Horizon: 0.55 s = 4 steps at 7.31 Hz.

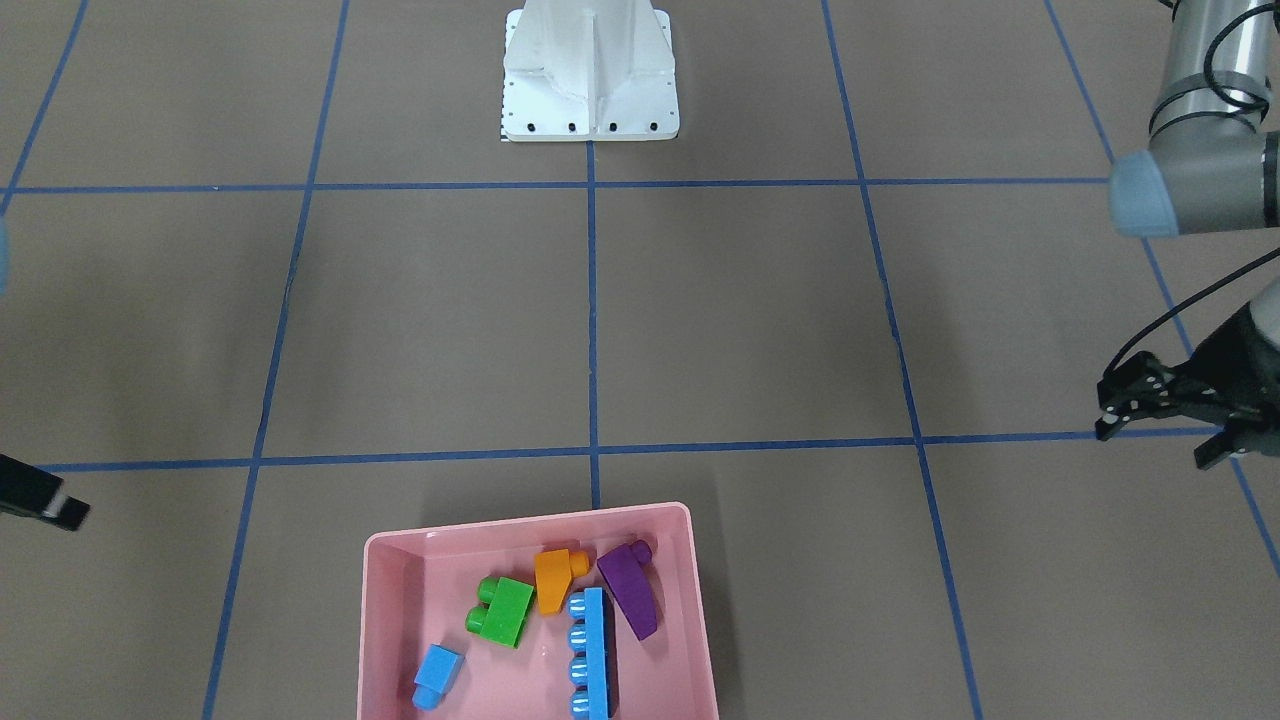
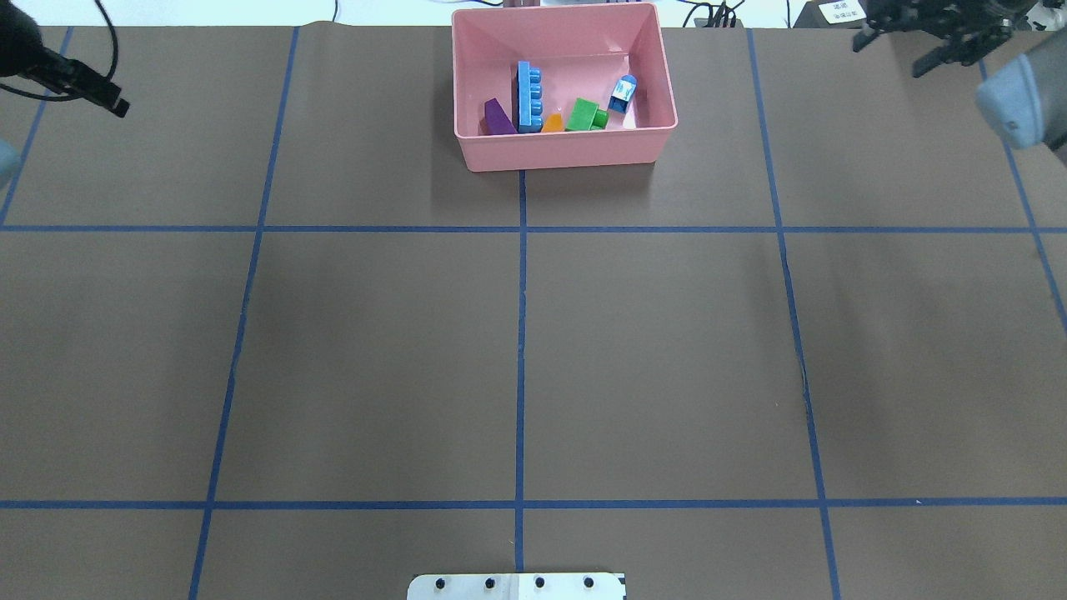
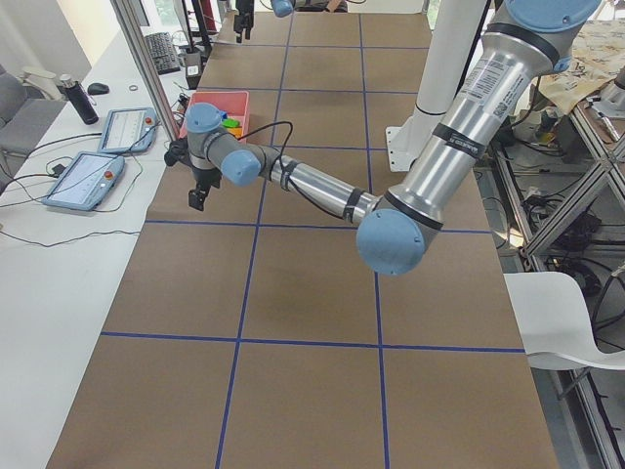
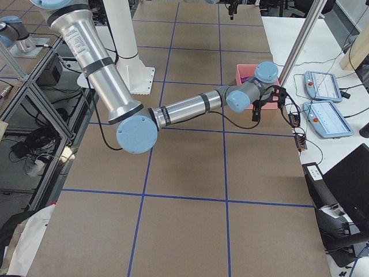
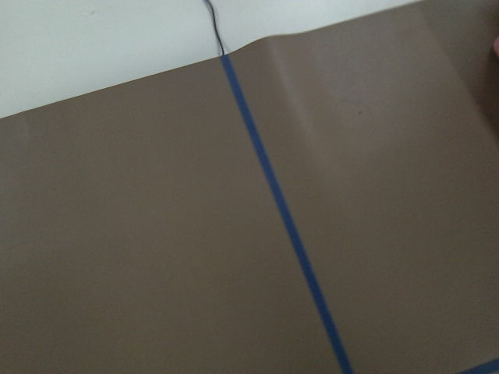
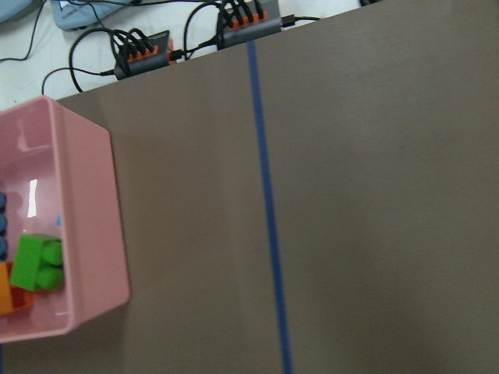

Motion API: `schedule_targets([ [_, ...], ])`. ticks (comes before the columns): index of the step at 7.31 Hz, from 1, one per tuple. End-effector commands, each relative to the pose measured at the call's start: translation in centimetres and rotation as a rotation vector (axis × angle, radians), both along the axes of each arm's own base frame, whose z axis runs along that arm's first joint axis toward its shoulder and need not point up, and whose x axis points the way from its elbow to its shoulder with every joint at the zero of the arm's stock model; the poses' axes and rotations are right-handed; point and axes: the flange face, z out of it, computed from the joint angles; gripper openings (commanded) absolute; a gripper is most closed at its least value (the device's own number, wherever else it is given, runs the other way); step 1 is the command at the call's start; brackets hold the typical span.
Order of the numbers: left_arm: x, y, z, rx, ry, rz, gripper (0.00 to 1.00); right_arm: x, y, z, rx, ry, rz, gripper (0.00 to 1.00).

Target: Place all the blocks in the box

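Observation:
The pink box (image 1: 382, 600) sits at the table's far edge from the robot, near the middle. In it lie the orange block (image 1: 550, 580), the purple sloped block (image 1: 630, 592), the long light-blue block (image 1: 592, 650), the small blue block (image 1: 437, 675) and the green block (image 1: 503, 612). My left gripper (image 1: 1152, 447) is open and empty, well off to one side of the box. My right gripper (image 2: 896, 52) is open and empty at the far edge on the other side. The right wrist view shows the box's corner (image 6: 93, 234) with the green block (image 6: 35, 265).
The white robot base (image 1: 590, 80) stands at the table's near edge. Blue tape lines (image 2: 521, 333) divide the brown table. Cable connectors (image 6: 242, 19) lie beyond the far edge. Tablets (image 3: 88, 181) rest on a side bench.

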Motion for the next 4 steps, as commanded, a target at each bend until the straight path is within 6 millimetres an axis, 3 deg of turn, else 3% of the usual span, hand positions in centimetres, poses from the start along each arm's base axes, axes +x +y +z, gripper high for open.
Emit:
schedule_targets([
  [1, -9.7, 5.4, 8.2, -0.121, 0.003, -0.06, 1.0, 8.6, 7.3, 11.3, 0.067, 0.081, -0.038, 1.0],
  [2, -14.0, 5.9, 8.2, -0.201, 0.02, -0.1, 1.0, 10.9, 10.5, 15.7, 0.084, 0.123, -0.067, 1.0],
  [3, -16.2, 6.5, 8.6, -0.199, 0.002, -0.068, 1.0, 12.6, 13.3, 19.1, 0.117, 0.173, -0.116, 1.0],
  [4, -17.4, 6.9, 8.1, -0.173, -0.011, -0.043, 1.0, 12.9, 14.0, 20.5, 0.086, 0.2, -0.151, 1.0],
])
